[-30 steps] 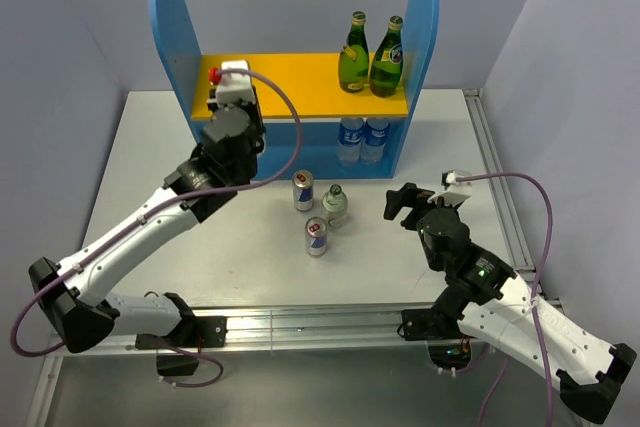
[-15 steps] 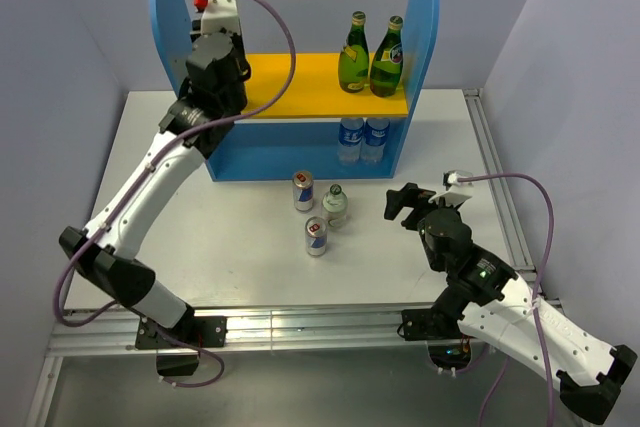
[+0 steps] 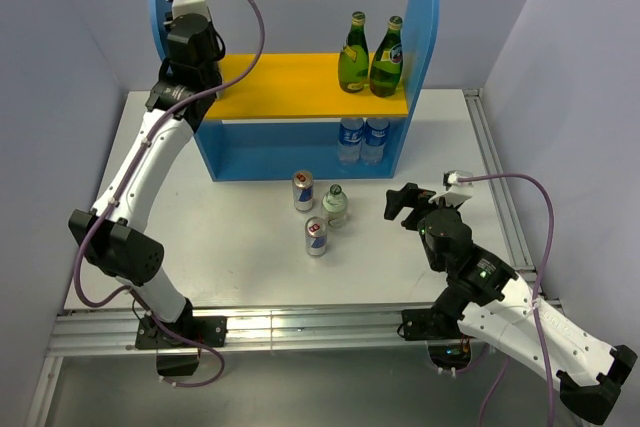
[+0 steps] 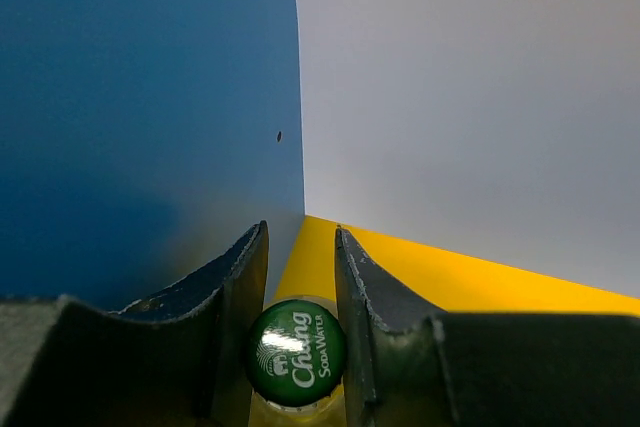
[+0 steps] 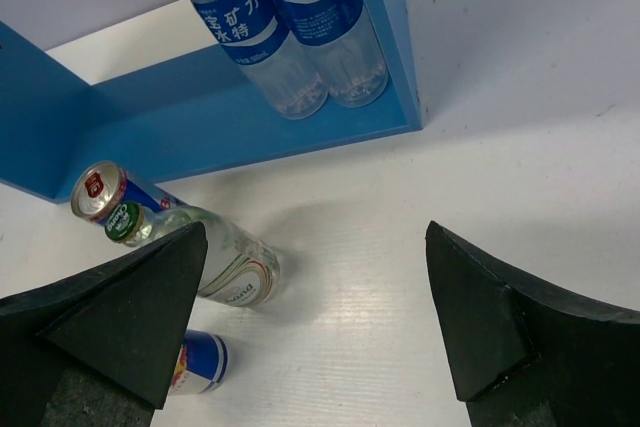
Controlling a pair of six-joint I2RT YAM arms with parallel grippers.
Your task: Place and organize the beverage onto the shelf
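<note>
My left gripper (image 4: 301,229) is shut on the green cap of a clear soda bottle (image 4: 296,351). It holds the bottle upright over the left end of the shelf's yellow board (image 4: 480,282), next to the blue side panel (image 4: 150,117). From above, the left wrist (image 3: 190,35) hides this bottle. Two green bottles (image 3: 353,52) (image 3: 386,55) stand at the board's right end. On the table stand two cans (image 3: 303,190) (image 3: 317,236) and another clear bottle (image 3: 335,205). My right gripper (image 3: 405,202) is open and empty, low over the table to their right.
Two blue-labelled water bottles (image 3: 362,139) stand on the shelf's lower level (image 5: 200,137), also seen from the right wrist (image 5: 290,27). In that view, the clear bottle (image 5: 215,257) and the cans (image 5: 105,192) (image 5: 200,359) are at the left finger. The table's right rail (image 3: 495,177) is close.
My left arm has swung up and to the left with the bottle, from the shelf's front to the left end of the yellow board. The right arm has not moved.
</note>
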